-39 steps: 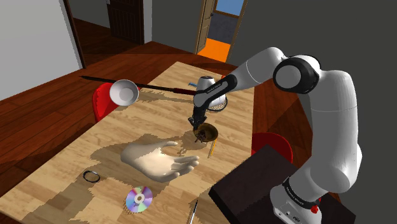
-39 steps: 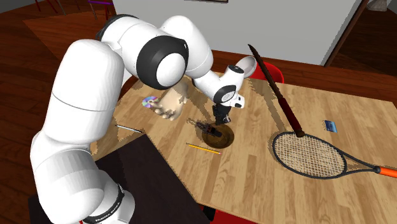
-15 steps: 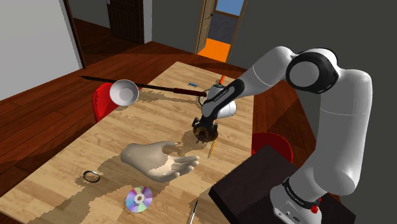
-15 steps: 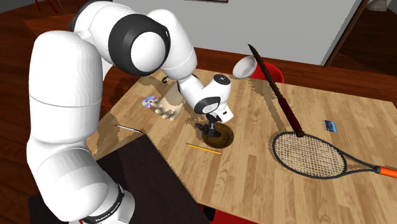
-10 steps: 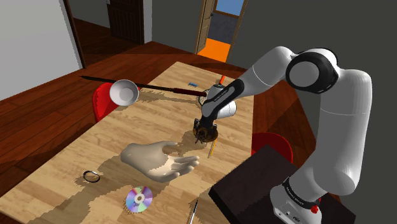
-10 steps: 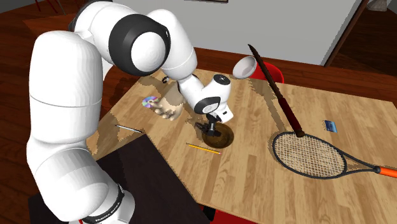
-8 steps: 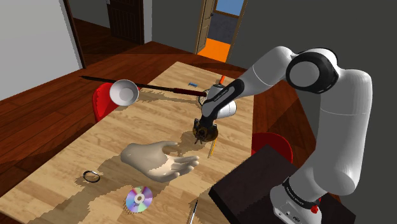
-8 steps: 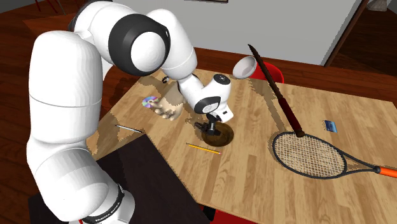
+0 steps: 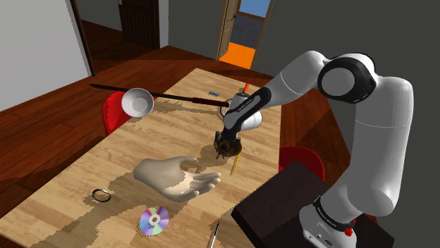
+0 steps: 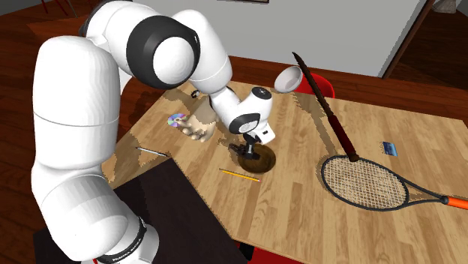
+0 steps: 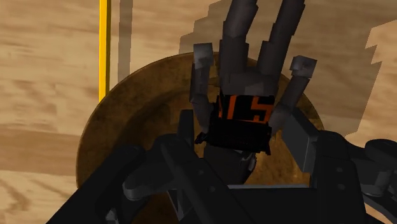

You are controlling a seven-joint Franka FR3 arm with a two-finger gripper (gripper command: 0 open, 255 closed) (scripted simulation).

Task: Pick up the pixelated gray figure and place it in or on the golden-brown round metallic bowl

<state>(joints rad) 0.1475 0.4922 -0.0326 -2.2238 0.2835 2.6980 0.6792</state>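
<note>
A white robot arm reaches over a light wooden table (image 9: pixel 176 134) and hangs its black gripper (image 9: pixel 227 143) straight above a golden-brown round bowl (image 11: pixel 121 146) near the table's middle. In the wrist view the pixelated figure (image 11: pixel 242 121) lies over the bowl's hollow, right below the hand. It is dark grey and blocky, with long limbs that stretch past the bowl's far rim. Across its black middle run orange marks shaped like characters, which cannot be read with certainty. It cannot be told whether the claw is grasping the figure or has let it go.

A yellow pencil (image 11: pixel 103 51) lies on the wood just beside the bowl. In the shoulder view a pale model of a human hand (image 9: pixel 173 176) rests palm down near the bowl, on that view's left. Closer to the camera lie a shiny disc (image 9: pixel 154 220), a small dark ring (image 9: pixel 102 195) and a thin silver pen (image 9: pixel 214 234). A white bowl (image 9: pixel 137 102) sits near the table's far left edge, above a red chair (image 9: pixel 113 113). A long dark rod (image 10: pixel 330 112) lies across the table, one end at the head of a racket (image 10: pixel 367 184) with an orange grip. A small blue card (image 10: pixel 388 148) lies near the racket, its markings too small to read. The arm's base carries a dark band with small white lettering, also too small to read.
</note>
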